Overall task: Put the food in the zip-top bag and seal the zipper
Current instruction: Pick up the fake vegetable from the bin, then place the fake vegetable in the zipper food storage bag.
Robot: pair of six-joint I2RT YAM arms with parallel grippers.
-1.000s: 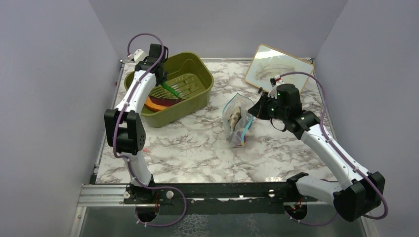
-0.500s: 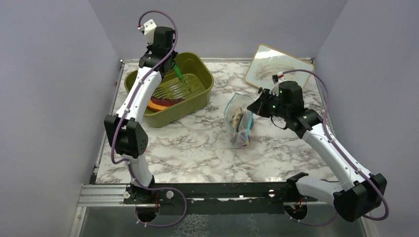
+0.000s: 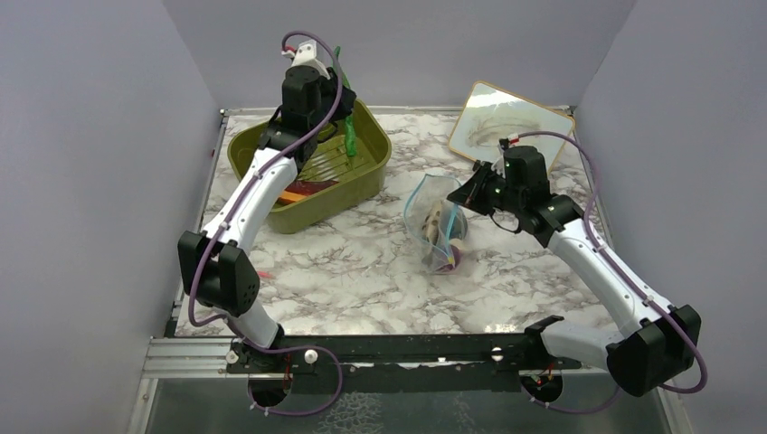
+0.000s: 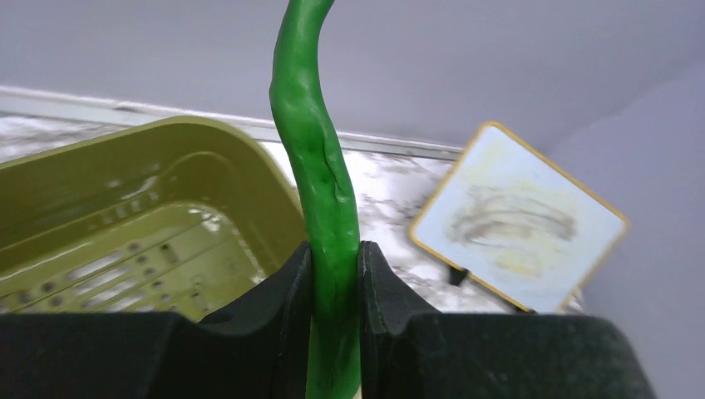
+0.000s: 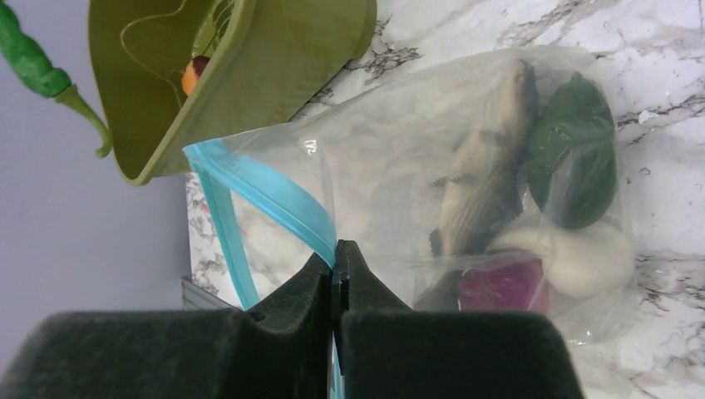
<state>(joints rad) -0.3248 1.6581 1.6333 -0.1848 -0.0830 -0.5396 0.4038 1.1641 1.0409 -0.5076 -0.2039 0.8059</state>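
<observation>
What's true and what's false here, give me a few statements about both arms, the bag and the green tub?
The left jaws grip a long green vegetable. True.
The right jaws hang open, holding nothing. False: they are shut on the zip-top bag's blue zipper strip.
The bag is empty. False: a dark green piece, a white piece and a purple piece show inside.
An orange and dark red piece lies in the olive-green tub. True.

tub point(image 3: 317, 210) left of zip-top bag point(image 3: 434, 226), board point(image 3: 511, 122) behind it
</observation>
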